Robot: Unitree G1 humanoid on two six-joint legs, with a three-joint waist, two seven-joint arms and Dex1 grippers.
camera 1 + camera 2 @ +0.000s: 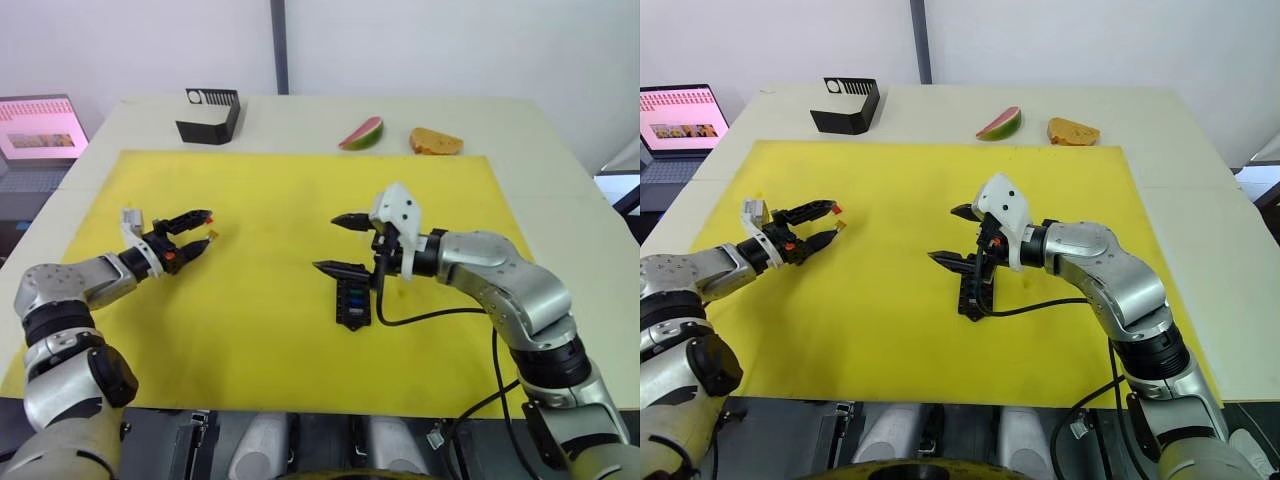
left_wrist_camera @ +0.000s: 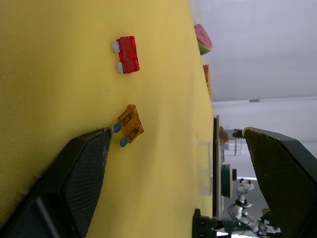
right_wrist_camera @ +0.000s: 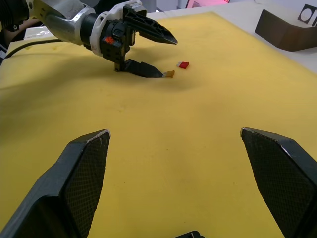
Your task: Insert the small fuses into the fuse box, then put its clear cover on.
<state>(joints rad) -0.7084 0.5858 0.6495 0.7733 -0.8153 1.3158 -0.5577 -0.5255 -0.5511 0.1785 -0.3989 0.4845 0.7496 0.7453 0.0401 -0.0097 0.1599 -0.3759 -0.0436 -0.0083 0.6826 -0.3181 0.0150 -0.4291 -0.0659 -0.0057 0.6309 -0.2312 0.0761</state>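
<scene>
You're hovering the left gripper (image 1: pixel 198 228), jaws wide, over the amber fuse (image 2: pixel 130 125) beside the red one (image 2: pixel 127 54) far left, while the right gripper (image 1: pixel 343 243), also agape and empty, is hanging above the part-filled fuse box (image 1: pixel 352 301) mid-mat, cover (image 2: pixel 203 168) not yet on.

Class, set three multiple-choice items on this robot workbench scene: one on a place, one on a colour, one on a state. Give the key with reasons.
1. Where is the fuse box?
A. on the yellow mat, below the right gripper
B. beside the watermelon slice
C. on the laptop

2. Which fuse lies at the left gripper's lower fingertip?
A. green
B. amber fuse
C. violet

3. How are the left gripper's fingers?
A. shut
B. open
C. shut on a lid

Key: 1 A, the box sits on the mat under that gripper. 2 B, amber; the red fuse lies apart. 3 B, a wide gap shows.
</scene>
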